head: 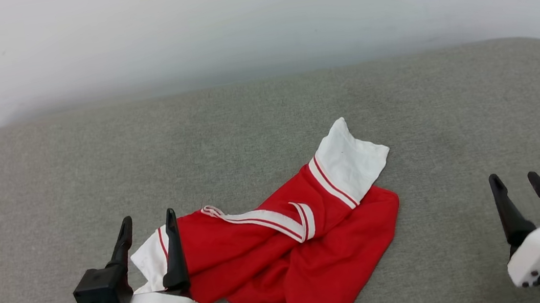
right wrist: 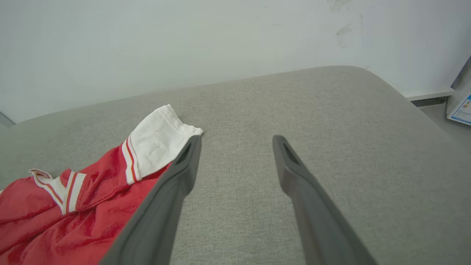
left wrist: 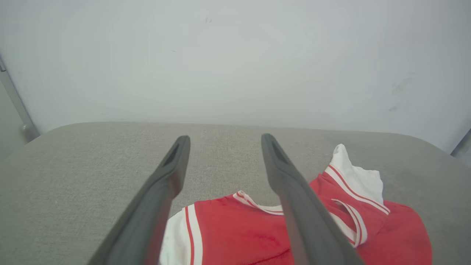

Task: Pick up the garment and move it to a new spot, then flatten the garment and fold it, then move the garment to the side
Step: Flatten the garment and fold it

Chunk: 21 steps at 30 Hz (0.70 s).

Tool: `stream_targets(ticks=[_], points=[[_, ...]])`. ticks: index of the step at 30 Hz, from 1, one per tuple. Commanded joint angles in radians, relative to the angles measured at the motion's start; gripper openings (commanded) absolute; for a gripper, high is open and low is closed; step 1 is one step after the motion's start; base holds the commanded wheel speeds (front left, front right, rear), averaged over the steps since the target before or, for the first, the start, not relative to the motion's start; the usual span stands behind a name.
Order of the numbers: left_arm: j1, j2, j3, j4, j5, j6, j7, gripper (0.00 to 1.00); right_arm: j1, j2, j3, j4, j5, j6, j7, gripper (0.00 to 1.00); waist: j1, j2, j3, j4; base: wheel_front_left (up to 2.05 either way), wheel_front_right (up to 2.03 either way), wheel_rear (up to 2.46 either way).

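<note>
On the grey upholstered cushion (head: 398, 105), near its front edge and left of centre in the head view, one red garment (head: 282, 253) lies crumpled in loose folds. Two white sleeves show on it: one sleeve (head: 348, 160) sticks out at its far right end, and the other sleeve (head: 148, 261) is at its near left end. Red-and-white striped trim (head: 268, 219) runs across the middle folds. The way the cloth is bunched, no lettering on it can be read.

Two hands are in view, each with two dark fingers. The left hand (head: 148, 217) hovers at the garment's left sleeve, fingers spread and grasping nothing; whether its right finger (left wrist: 294, 191) touches the cloth I cannot tell. The right hand (head: 513, 177) is also spread and empty, well apart from the garment over bare cushion.

Beyond the cushion's right corner, the right wrist view shows one blue-and-white printed sheet (right wrist: 460, 110), its print too small to read.
</note>
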<state>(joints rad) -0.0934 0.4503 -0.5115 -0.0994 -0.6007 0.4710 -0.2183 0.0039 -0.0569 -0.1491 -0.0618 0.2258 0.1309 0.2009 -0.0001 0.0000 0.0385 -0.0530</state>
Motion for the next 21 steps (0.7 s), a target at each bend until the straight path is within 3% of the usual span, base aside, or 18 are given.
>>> stream_targets(ticks=[1,11,16,21], points=[[0.009,0.004,0.0,-0.008,0.008,0.007,0.002,1.0,-0.027,-0.011,-0.004,0.014,0.009,0.0,0.01,1.0,0.0001,0.0,0.005,0.003,0.0,0.0,0.0],[-0.054,-0.002,-0.012,-0.069,0.043,0.02,0.006,1.0,-0.357,-0.128,0.014,0.396,0.139,0.0,0.241,1.0,0.0001,0.0,0.12,0.079,0.0,0.0,0.0],[-0.118,-0.033,-0.023,-0.044,0.051,-0.011,-0.008,1.0,-0.561,-0.185,0.109,0.585,0.162,0.0,0.403,1.0,0.0001,0.0,0.199,0.145,0.0,0.0,0.0],[-0.161,-0.063,-0.036,-0.024,0.061,-0.027,-0.021,1.0,-0.683,-0.217,0.192,0.679,0.174,0.0,0.476,1.0,0.0001,0.0,0.259,0.188,0.0,0.0,0.0]])
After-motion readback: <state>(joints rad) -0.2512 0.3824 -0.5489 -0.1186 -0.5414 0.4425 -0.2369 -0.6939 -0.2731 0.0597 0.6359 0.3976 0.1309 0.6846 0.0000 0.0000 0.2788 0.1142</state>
